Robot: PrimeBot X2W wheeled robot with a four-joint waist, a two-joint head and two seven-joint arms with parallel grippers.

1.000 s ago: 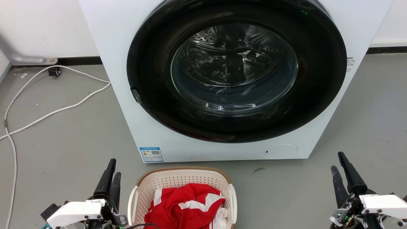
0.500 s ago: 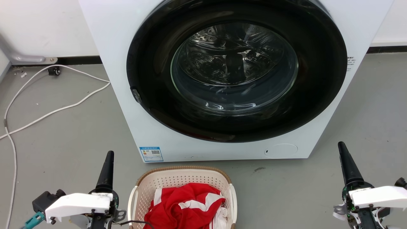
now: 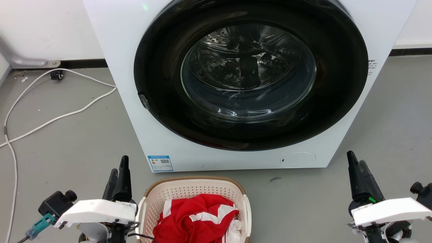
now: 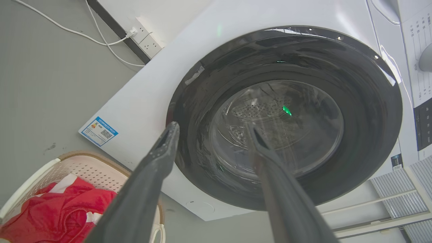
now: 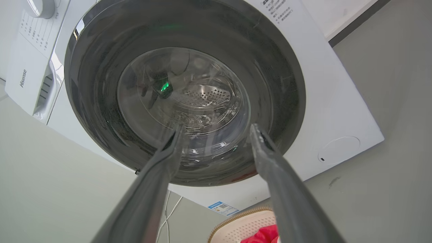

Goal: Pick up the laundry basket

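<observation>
Risk of lopsided lift: left gripper [image 3: 118, 168] sits beside cream-white perforated plastic laundry basket [image 3: 194, 179] at bottom centre, right gripper [image 3: 357, 162] well apart at lower right, both jaws spread.

The left end effector [image 3: 118, 166] and right end effector [image 3: 356, 158] each have two long, dark, tapering fingers [image 3: 124, 179] under white covers [image 3: 98, 209]. A teal plug [image 3: 38, 225] sits beside the left; a green light [image 3: 371, 199] glows on the right.
</observation>
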